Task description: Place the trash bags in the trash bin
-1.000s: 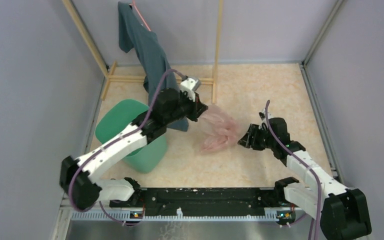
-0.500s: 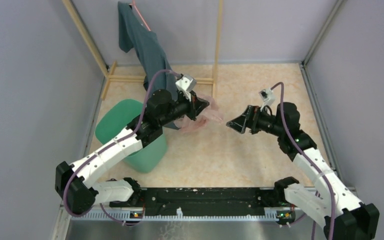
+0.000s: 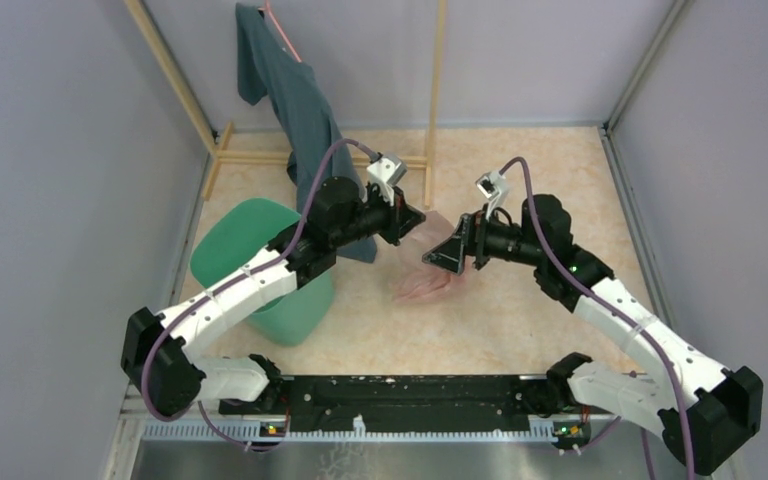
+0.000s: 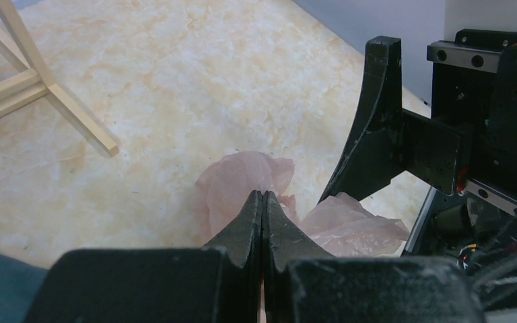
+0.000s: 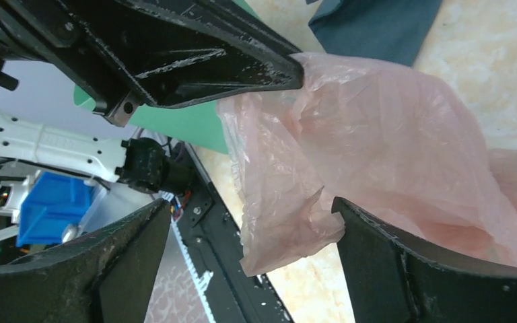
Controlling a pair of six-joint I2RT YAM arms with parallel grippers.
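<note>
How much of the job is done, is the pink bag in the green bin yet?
Not yet. Done: the left tool is shut on an edge of the pink trash bag. In hand: the right tool is open, with the bag's loose end between its fingers. Left: the bag hangs to the right of the green trash bin, so it has yet to go in.

Wrinkled pink trash bag (image 3: pixel 420 288) hangs near mint-green trash bin (image 3: pixel 225 240).

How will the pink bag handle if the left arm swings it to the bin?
Probably floppy: the trash bag sags in wrinkled folds from the left gripper. Likely very light, being thin translucent film. It may slip from that small pinch.
</note>
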